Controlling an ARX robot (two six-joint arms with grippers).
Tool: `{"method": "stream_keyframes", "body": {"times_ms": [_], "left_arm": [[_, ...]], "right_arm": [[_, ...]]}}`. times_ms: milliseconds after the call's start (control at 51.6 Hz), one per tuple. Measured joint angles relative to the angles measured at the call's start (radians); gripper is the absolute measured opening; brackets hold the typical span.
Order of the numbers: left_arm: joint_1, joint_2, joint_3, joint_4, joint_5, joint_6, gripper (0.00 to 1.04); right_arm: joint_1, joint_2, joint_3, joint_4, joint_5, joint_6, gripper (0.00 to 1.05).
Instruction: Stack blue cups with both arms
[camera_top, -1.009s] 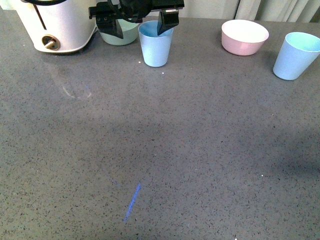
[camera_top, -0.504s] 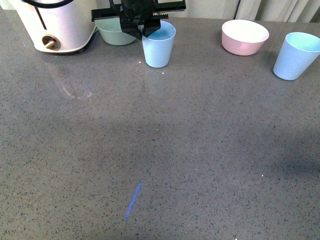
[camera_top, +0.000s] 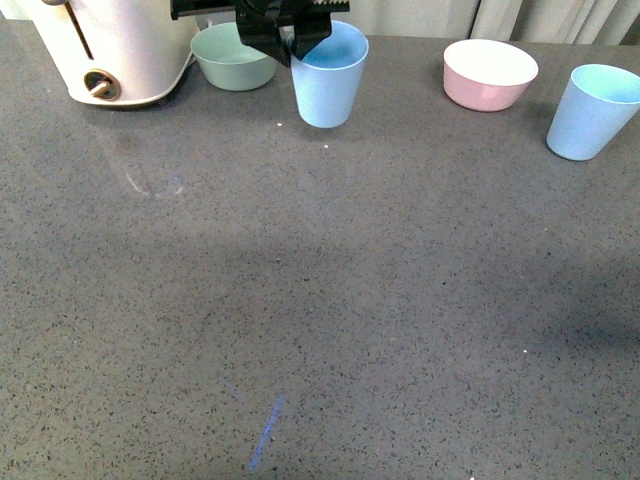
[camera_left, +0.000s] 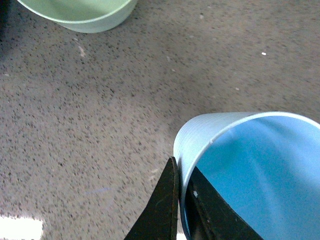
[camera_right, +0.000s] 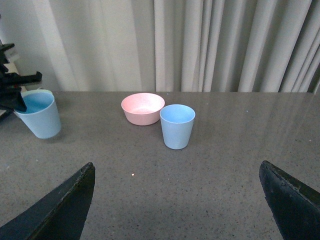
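One blue cup (camera_top: 328, 85) hangs tilted at the back of the grey table, left of centre. My left gripper (camera_top: 290, 35) is shut on its rim, one finger inside and one outside. The left wrist view shows the black fingers (camera_left: 170, 200) pinching the wall of that blue cup (camera_left: 250, 170). The other blue cup (camera_top: 592, 112) stands upright at the far right edge. In the right wrist view this second cup (camera_right: 177, 127) is straight ahead of my open right gripper (camera_right: 176, 170), well apart from it, and the held cup (camera_right: 41, 116) is far to one side.
A green bowl (camera_top: 233, 56) sits just left of the held cup, beside a white appliance (camera_top: 110, 50). A pink bowl (camera_top: 490, 74) stands between the two cups, just behind the free one (camera_right: 143, 108). Curtains (camera_right: 225, 45) hang behind the table's far edge.
The left gripper went from open around the cup's rim to shut on it. The cup has since shifted slightly right and up and now tilts. The right-hand cup has not moved.
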Motion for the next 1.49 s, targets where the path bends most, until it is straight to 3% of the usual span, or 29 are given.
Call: {"method": "stream_keyframes", "body": {"times_ms": [466, 1086, 1494], "left_arm": [[-0.091, -0.212, -0.401, 0.158, 0.034, -0.024, 0.02], [-0.19, -0.245, -0.558, 0.201, 0.038, -0.048, 0.02], [-0.184, -0.245, -0.535, 0.217, 0.058, -0.043, 0.68]], "right_arm": [[0.0, 0.0, 0.0, 0.0, 0.0, 0.0, 0.96], [0.0, 0.0, 0.0, 0.0, 0.0, 0.0, 0.96], [0.0, 0.0, 0.0, 0.0, 0.0, 0.0, 0.96]]}}
